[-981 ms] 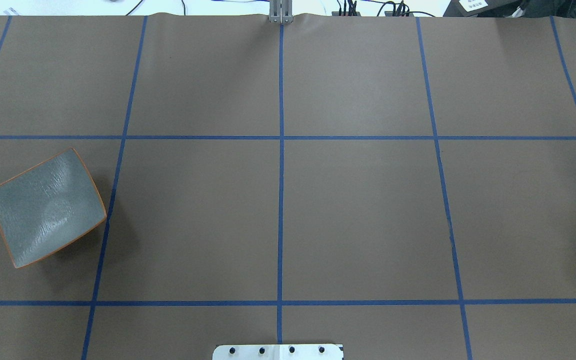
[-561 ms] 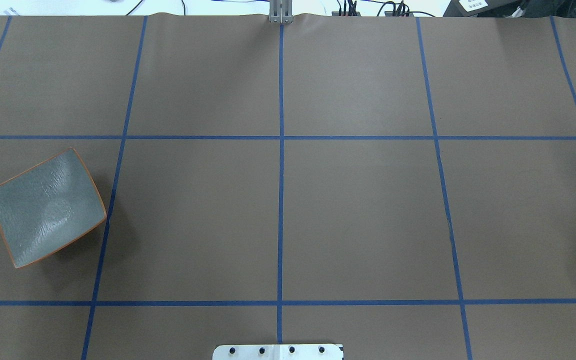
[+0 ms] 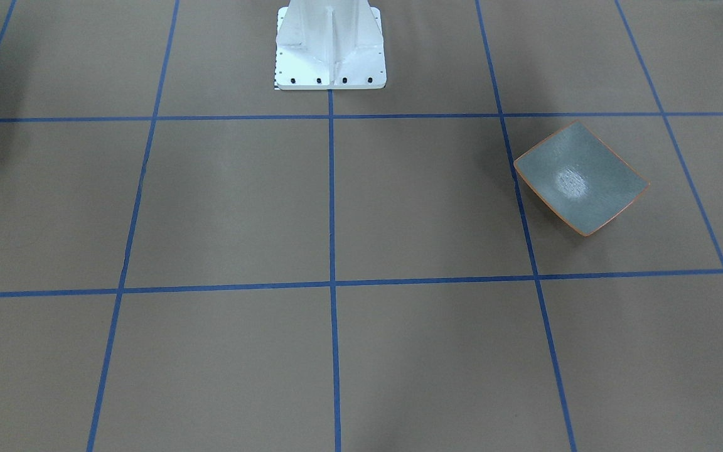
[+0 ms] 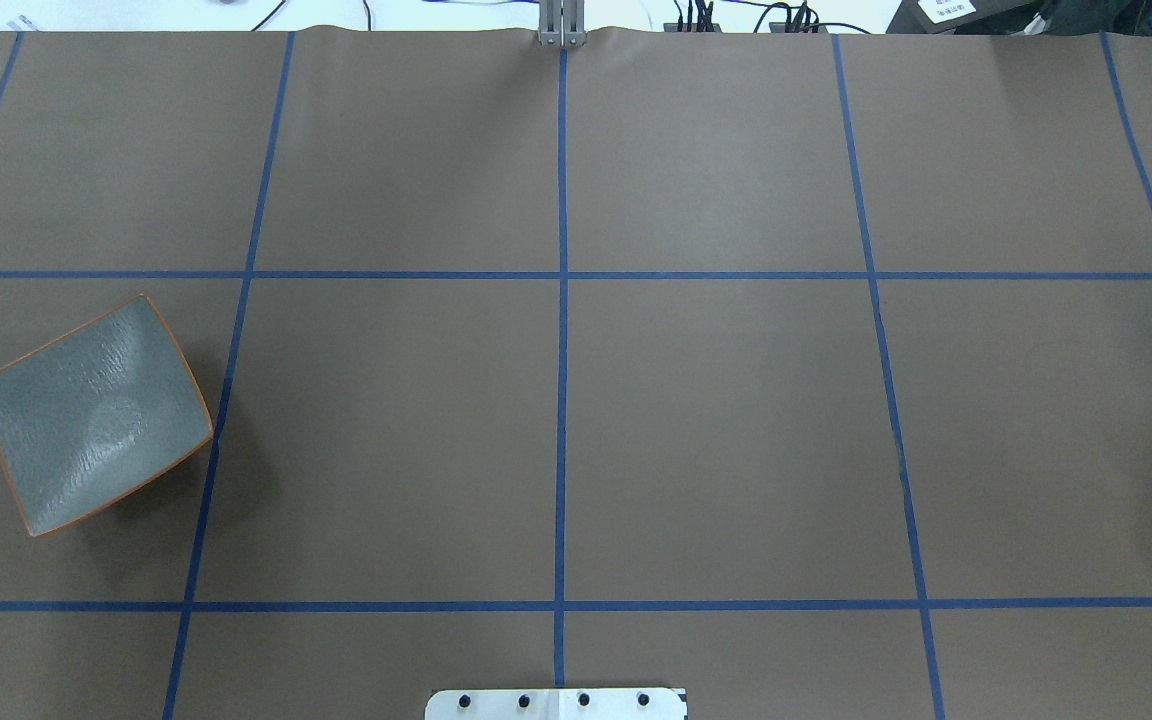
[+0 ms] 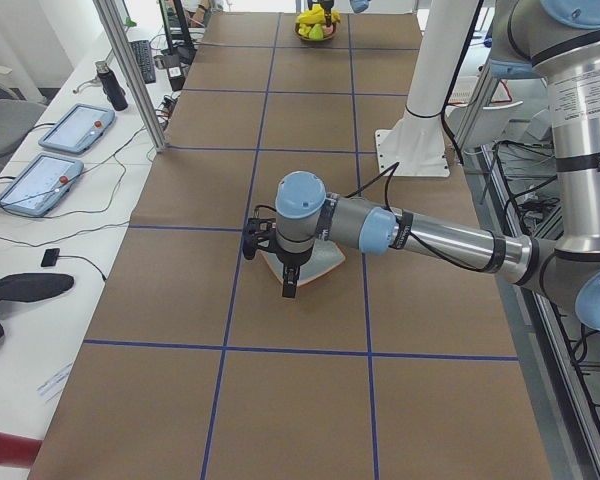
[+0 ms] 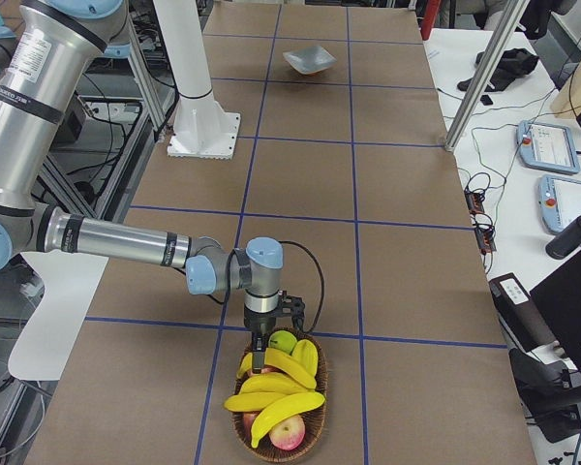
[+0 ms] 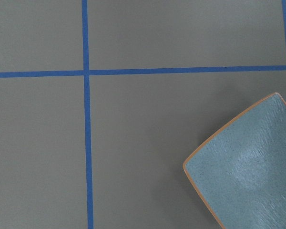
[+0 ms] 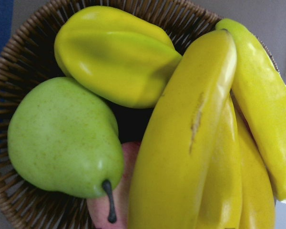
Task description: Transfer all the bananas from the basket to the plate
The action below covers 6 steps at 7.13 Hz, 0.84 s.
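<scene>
The right end effector (image 6: 259, 362) points down into the wicker basket (image 8: 16, 62). The yellow bananas (image 8: 190, 138) are piled directly beneath its tip, with a green pear (image 8: 62, 138) just beside them. The left end effector (image 5: 288, 288) hangs well above the plate (image 4: 86, 420) on the bench (image 4: 716, 420). For both, I cannot tell how far they are open, but neither holds anything yet.

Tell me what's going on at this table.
A two-armed robot is starting to move bananas from a wicker basket to the plate. The right claw hangs just over the basket's fruit; whether it is open cannot be told. The left claw hovers by the plate, which is empty. No banana has been moved yet; a pear shares the basket.
</scene>
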Available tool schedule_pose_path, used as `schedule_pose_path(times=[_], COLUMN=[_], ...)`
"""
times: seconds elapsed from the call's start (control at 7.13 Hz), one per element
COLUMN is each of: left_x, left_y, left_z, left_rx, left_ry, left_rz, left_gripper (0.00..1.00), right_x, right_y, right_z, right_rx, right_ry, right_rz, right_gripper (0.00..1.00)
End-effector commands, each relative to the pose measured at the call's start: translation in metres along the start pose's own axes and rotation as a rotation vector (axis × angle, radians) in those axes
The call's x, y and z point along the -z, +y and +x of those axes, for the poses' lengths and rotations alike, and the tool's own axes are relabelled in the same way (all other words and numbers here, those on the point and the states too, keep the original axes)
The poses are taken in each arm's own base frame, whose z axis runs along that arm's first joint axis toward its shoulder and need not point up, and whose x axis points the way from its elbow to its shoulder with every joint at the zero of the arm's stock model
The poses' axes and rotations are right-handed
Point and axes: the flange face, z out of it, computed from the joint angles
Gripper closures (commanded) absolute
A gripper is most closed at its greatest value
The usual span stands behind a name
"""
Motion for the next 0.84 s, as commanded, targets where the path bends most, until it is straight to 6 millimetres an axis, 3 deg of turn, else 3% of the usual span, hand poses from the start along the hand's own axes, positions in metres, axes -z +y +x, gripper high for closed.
schedule_pose_path(times=[0.0,0.14,0.28,0.56,0.7], left_x=[0.001,0.002,-0.001,-0.001,0.0], left_y=[0.0,0.0,0.002,0.001,0.001], left_z=[0.001,0.002,0.003,0.004,0.005], left_rx=[0.0,-0.004,0.004,0.003,0.003], left_ry=[0.0,0.005,0.046,0.048,0.048], left_rz=[0.001,0.003,-0.012,-0.011,-0.01], left_gripper=[0.0,0.0,0.0,0.0,0.0], right_x=[-0.001,-0.001,-0.001,0.006,0.019], right_y=[0.001,0.001,0.001,-0.002,-0.005], right_z=[0.001,0.001,0.001,-0.002,-0.005], right_rx=[0.002,0.004,0.018,0.05,0.056], right_ry=[0.003,0.001,0.0,-0.005,-0.012], right_rz=[-0.001,0.0,0.002,0.016,0.041], right_gripper=[0.48,0.69,1.0,1.0,1.0])
